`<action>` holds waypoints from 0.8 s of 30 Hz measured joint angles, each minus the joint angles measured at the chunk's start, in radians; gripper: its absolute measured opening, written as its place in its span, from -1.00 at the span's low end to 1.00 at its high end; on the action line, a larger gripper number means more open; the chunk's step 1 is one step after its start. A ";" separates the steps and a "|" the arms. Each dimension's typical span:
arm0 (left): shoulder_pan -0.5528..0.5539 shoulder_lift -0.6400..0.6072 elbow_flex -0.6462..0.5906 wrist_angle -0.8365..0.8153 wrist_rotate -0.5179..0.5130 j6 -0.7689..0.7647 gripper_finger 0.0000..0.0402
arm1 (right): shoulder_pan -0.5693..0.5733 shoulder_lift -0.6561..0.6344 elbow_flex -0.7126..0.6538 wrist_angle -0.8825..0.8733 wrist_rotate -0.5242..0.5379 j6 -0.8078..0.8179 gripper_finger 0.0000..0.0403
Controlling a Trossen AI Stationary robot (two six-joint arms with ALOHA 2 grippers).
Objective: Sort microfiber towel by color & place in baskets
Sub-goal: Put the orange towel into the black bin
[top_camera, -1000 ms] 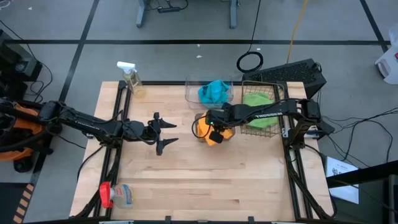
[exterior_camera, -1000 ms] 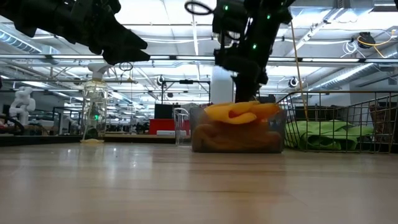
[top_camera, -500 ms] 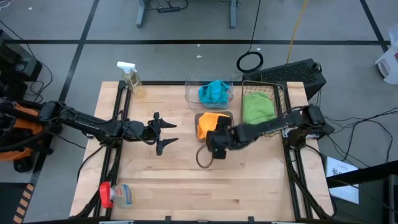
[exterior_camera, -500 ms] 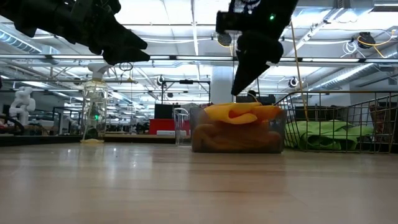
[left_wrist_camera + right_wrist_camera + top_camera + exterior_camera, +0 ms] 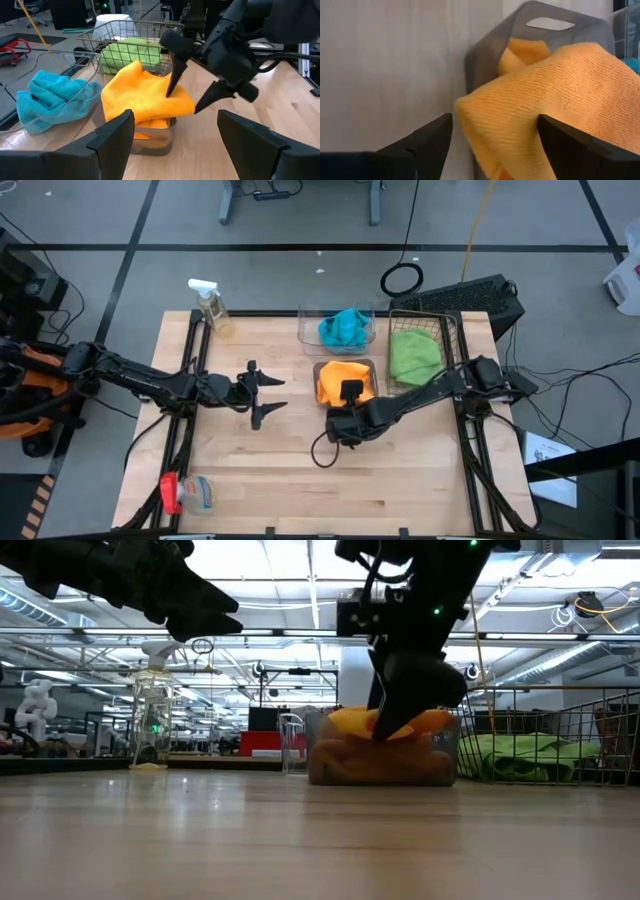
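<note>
An orange towel (image 5: 338,380) lies on top of another in the smoky grey tub (image 5: 485,50), its edge drooping over the tub's near rim. Turquoise towels (image 5: 345,328) fill the clear tub behind it. Green towels (image 5: 414,352) lie in the wire basket (image 5: 131,36) to the right. My right gripper (image 5: 183,101) is open at the tub's near side, slanting down toward the far edge, a finger on either side of the drooping edge. My left gripper (image 5: 262,392) waits open above the table, left of the tubs. My right gripper stands open around the orange towel's near edge (image 5: 485,115), which rests on the tub. Whether a fingertip (image 5: 170,90) touches the cloth I cannot tell.
A spray bottle (image 5: 212,305) stands at the far left corner. A red-capped item (image 5: 185,492) lies at the near left. Bare wood (image 5: 300,480) spreads along the table's near half.
My right gripper has opened and let go of the orange towel, which stays draped on the grey tub. The gripper has drawn back toward the near edge, sunk a little and rolled.
</note>
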 joint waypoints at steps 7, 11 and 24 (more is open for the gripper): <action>0.000 0.000 0.000 0.000 0.001 0.001 0.44 | -0.001 0.001 0.000 -0.003 0.001 0.014 -0.18; 0.000 0.000 0.000 0.000 0.001 0.001 0.44 | -0.007 -0.001 0.000 -0.003 0.000 0.016 -0.70; 0.000 0.000 0.000 -0.001 0.002 0.001 0.44 | -0.080 -0.007 0.119 -0.143 -0.008 0.009 -0.97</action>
